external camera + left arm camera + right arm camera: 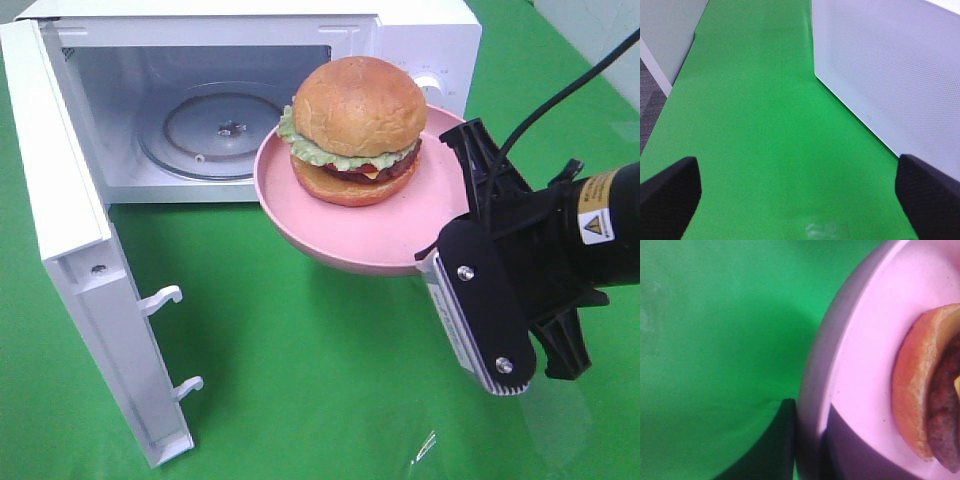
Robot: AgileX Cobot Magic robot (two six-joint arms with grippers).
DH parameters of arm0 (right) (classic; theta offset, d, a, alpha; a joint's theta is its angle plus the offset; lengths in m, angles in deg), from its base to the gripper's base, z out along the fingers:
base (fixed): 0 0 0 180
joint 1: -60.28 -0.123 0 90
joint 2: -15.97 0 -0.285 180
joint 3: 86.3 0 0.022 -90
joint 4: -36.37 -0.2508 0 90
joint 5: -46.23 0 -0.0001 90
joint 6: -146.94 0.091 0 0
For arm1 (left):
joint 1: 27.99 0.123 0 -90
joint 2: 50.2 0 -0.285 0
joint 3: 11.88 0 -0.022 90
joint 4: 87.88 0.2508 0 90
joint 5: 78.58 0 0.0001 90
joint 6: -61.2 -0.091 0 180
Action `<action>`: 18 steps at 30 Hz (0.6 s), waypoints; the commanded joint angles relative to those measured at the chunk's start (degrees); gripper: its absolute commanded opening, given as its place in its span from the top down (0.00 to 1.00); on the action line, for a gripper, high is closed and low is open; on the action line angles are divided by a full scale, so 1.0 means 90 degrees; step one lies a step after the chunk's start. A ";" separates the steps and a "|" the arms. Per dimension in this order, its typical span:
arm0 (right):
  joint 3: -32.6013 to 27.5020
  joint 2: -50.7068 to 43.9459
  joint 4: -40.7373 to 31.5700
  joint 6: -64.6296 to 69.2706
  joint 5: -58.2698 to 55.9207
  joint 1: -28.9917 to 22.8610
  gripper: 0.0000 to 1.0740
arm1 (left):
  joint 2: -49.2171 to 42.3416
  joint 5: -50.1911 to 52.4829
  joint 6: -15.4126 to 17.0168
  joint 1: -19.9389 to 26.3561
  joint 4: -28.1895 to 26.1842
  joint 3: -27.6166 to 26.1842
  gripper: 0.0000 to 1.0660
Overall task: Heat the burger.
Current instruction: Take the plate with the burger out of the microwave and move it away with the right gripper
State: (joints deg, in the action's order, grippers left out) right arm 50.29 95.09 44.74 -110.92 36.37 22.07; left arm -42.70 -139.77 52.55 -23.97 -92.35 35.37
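Observation:
The burger, with a golden bun, green lettuce and a dark patty, sits on a shallow pink plate. My right gripper is shut on the plate's right rim and holds it in the air just in front of the open microwave. In the right wrist view the plate rim sits between the dark fingers of that gripper, and the burger's edge shows beyond. My left gripper stands open over the green cloth, with nothing between its black fingertips.
The microwave door is swung wide open to the left, latch hooks facing out. A glass turntable lies inside the cavity. A white dotted panel stands beside my left gripper. Green cloth covers the table.

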 commanded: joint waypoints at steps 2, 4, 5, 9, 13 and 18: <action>-0.0134 -0.0503 0.0019 0.0210 0.0121 0.0013 1.00 | -0.0025 -0.0019 0.0032 0.0025 0.0013 0.0025 0.08; -0.0204 -0.0656 0.0051 0.0299 -0.0089 0.0013 1.00 | -0.0025 -0.0019 0.0032 0.0025 0.0013 0.0025 0.08; -0.0223 -0.0726 0.0070 0.0363 -0.0178 0.0013 1.00 | -0.0025 -0.0019 0.0032 0.0025 0.0013 0.0025 0.08; -0.0280 -0.1025 0.0369 0.0726 -0.0567 0.0013 1.00 | -0.0025 -0.0019 0.0032 0.0025 0.0013 0.0025 0.08; -0.0280 -0.1197 0.0758 0.1356 -0.0847 0.0013 1.00 | -0.0025 -0.0019 0.0032 0.0025 0.0013 0.0025 0.08; -0.0280 -0.1407 0.1719 0.2776 -0.1451 0.0013 1.00 | -0.0025 -0.0019 0.0032 0.0025 0.0013 0.0025 0.08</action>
State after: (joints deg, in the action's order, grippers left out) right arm 47.14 83.46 58.03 -87.26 21.02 22.07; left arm -42.70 -139.77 52.55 -23.97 -92.35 35.37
